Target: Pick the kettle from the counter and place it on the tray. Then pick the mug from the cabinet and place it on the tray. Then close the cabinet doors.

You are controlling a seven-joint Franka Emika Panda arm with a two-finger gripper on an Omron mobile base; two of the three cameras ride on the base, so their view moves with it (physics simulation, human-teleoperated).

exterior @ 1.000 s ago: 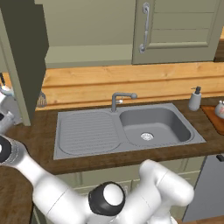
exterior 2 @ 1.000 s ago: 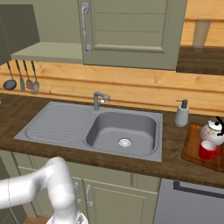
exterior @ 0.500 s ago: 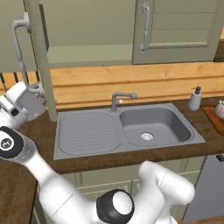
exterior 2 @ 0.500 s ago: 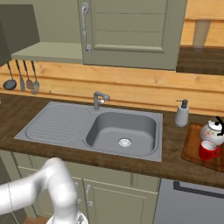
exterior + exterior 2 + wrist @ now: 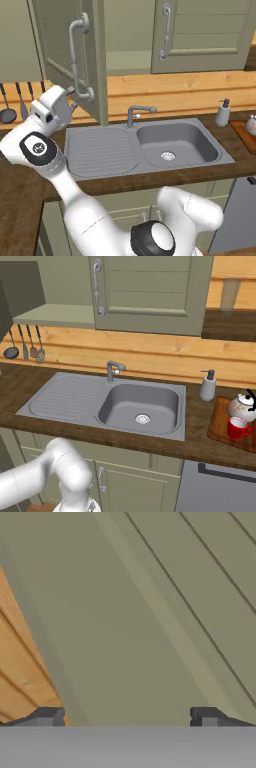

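— So where is the left cabinet door (image 5: 67,55) standing?
— Swinging ajar at the cabinet's left edge; the gripper (image 5: 71,98), fingers spread and empty, is nearing its bar handle (image 5: 77,60). Probably stiff, light; push the panel's outer edge.

My left base camera looks forward and down from behind arm, sink (image 5: 150,147) centre, open cabinet door (image 5: 75,55) near. Right base camera faces same sink (image 5: 120,403) from other side, reaching tray (image 5: 227,426). Hand camera sits close against green door panel (image 5: 150,612).
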